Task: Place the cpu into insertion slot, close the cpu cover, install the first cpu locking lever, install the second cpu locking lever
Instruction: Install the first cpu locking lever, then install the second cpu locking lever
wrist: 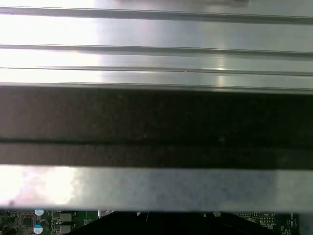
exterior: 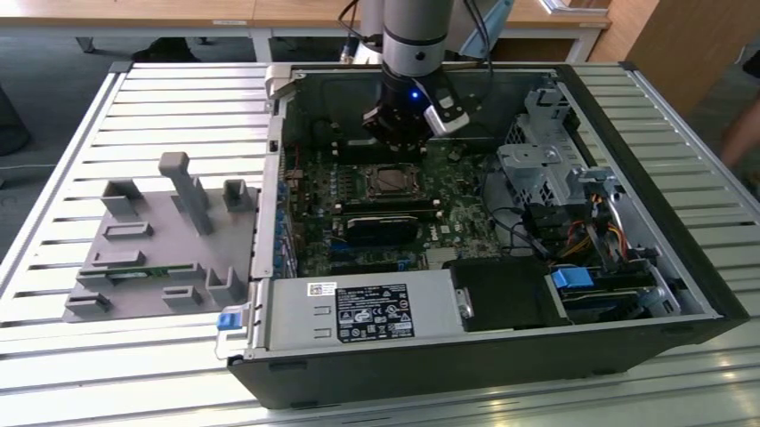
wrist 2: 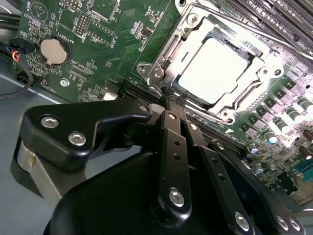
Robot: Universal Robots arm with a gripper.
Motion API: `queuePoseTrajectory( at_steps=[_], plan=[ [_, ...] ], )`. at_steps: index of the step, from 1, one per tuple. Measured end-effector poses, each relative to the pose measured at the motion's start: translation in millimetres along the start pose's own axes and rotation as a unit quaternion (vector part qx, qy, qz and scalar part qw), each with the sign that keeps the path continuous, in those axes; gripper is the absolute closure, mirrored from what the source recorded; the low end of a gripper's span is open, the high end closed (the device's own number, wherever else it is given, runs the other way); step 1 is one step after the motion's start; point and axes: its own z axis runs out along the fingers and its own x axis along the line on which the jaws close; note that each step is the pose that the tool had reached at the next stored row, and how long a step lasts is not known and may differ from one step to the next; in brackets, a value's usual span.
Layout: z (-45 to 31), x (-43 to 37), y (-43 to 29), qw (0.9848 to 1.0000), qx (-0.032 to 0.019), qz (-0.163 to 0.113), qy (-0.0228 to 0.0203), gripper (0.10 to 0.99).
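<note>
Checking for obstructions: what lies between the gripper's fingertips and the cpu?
In the second wrist view, only the silver cpu cover edge and its corner screw separate the gripper from the cpu.

A workshop or lab: an opened computer case [exterior: 499, 356] on a slatted metal bench [exterior: 71, 178]

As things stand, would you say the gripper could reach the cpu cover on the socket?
Probably yes: the gripper hangs just beside the cpu cover, and nothing stands between them; the cover lies flat around the cpu.
</note>
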Motion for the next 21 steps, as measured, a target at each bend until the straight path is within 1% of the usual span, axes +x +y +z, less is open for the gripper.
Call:
queuePoseTrajectory(
  at_steps=[10,21],
  plan=[
    [-0.2,0.0,-2.2,1.0,0.0,0.0,0.0,0.98],
    [-0.5,0.0,-8.7,1.0,0.0001,0.0,0.0,0.98]
  ],
)
